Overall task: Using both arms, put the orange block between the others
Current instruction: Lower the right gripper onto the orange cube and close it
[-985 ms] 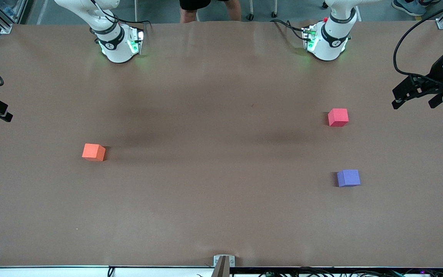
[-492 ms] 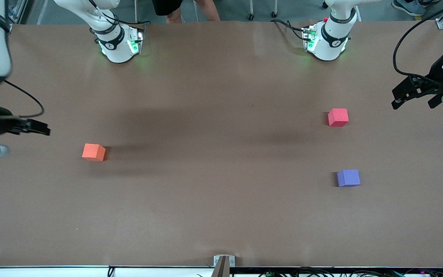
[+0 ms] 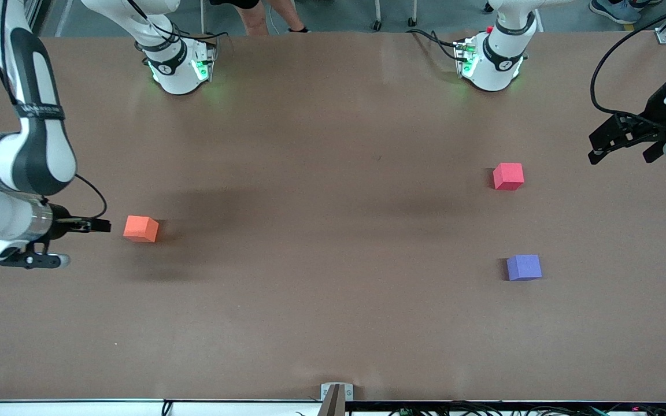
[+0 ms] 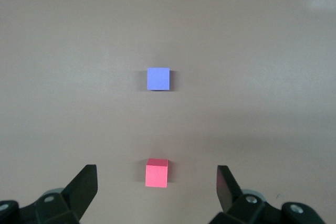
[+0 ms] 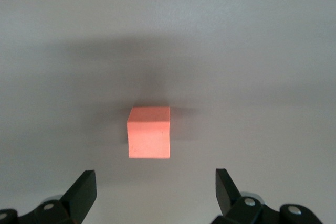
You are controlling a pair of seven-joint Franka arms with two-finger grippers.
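The orange block rests on the brown table toward the right arm's end. My right gripper is coming down toward it, still well above the table, open and holding nothing. In the right wrist view the orange block lies a little ahead of the spread fingers. The pinkish-red cube and the purple-blue cube sit apart toward the left arm's end, the purple-blue one nearer the front camera. My left gripper waits open over that end's edge. Its wrist view shows the pinkish-red cube and the purple-blue cube.
The right arm's base and the left arm's base stand along the table's farthest edge, with cables beside them. A person's legs show past that edge. A small metal bracket sits at the nearest edge.
The right arm has come almost straight down and brought its open gripper closer to the orange block. The left arm and all three cubes have stayed put.
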